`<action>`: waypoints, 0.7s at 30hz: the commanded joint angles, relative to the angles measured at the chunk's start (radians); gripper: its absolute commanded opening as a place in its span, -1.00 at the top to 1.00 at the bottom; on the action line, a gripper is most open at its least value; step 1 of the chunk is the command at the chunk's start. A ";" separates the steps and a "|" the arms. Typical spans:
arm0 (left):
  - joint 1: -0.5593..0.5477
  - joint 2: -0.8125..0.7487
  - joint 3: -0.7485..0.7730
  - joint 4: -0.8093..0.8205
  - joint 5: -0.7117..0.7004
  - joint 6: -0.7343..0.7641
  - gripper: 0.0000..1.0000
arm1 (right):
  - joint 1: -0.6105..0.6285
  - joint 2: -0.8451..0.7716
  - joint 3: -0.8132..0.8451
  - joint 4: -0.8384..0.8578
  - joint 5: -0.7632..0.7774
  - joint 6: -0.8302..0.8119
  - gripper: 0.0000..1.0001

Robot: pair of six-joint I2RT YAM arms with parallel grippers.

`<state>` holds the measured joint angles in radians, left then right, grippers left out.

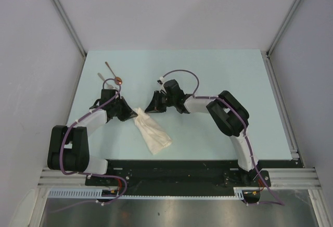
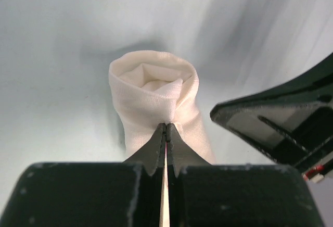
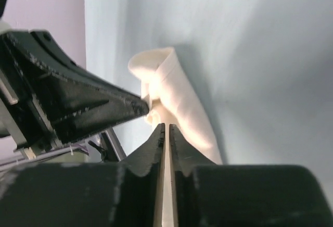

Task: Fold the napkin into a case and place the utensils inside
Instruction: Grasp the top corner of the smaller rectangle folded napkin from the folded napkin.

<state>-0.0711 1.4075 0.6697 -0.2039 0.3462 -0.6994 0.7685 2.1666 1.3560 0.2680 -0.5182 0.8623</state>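
A: Where did the case (image 1: 152, 132) lie?

B: On the table (image 1: 218, 76), left of centre. The left end effector (image 2: 166, 129) was clenched on its mouth rim. The right end effector (image 3: 166, 128) was nearly closed beside it; whether it pinched cloth, I could not tell.

A: And the advice?

B: I judged that the mouth needed spreading wide before the utensils (image 1: 113, 74), far left, were fetched.

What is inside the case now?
Only cloth folds show in the case mouth; deeper inside is hidden. The spoon and fork lie outside on the table.
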 commanded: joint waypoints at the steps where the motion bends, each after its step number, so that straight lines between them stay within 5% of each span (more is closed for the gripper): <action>1: 0.007 -0.004 0.024 -0.002 0.036 0.015 1.00 | -0.002 0.064 0.072 0.023 -0.036 -0.002 0.86; 21: 0.013 -0.005 0.028 -0.006 0.040 0.023 1.00 | 0.055 0.041 0.117 -0.093 0.040 -0.088 0.90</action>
<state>-0.0677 1.4075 0.6697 -0.2165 0.3546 -0.6983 0.8085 2.2757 1.4403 0.2531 -0.5117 0.8436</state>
